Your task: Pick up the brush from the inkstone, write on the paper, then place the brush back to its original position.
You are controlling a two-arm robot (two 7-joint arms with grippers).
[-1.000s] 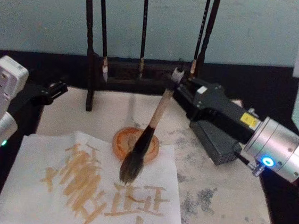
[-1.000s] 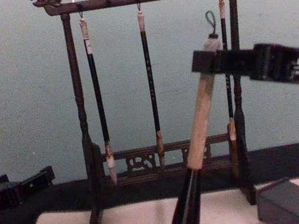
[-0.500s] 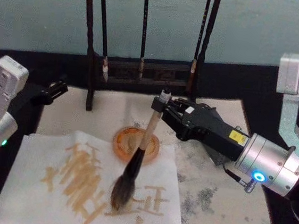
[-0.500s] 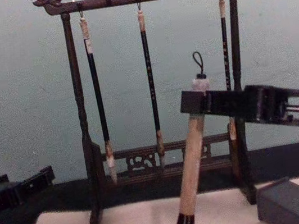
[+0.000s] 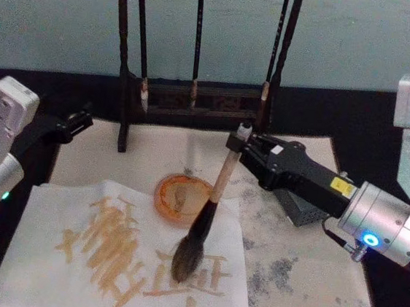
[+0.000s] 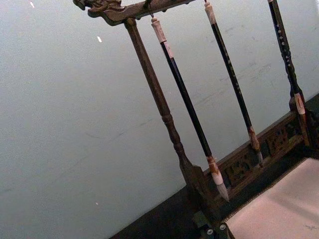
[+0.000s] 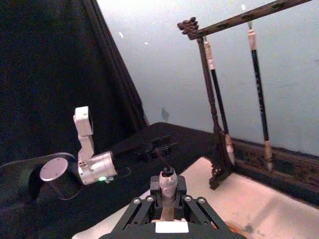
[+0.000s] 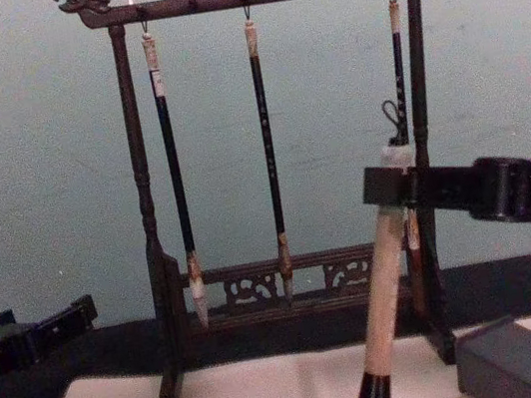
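The right gripper (image 5: 242, 144) is clamped on the top of the one big brush (image 5: 213, 198). The brush leans with its bristles touching the paper (image 5: 44, 217), on the near side of the round inkstone (image 5: 174, 198). The sheet's tan strokes form no characters I can read, and the gripper's yellow sticker (image 5: 342, 186) is too small to read. Three thin brushes (image 8: 267, 148) hang on the rack (image 8: 149, 227). The left gripper (image 5: 72, 123) is parked at the left.

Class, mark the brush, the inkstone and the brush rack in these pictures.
brush (image 5: 223, 176), head view, on the pale handle.
inkstone (image 5: 160, 199), head view, on its orange left rim.
brush rack (image 8: 141, 178), chest view, on the left post.
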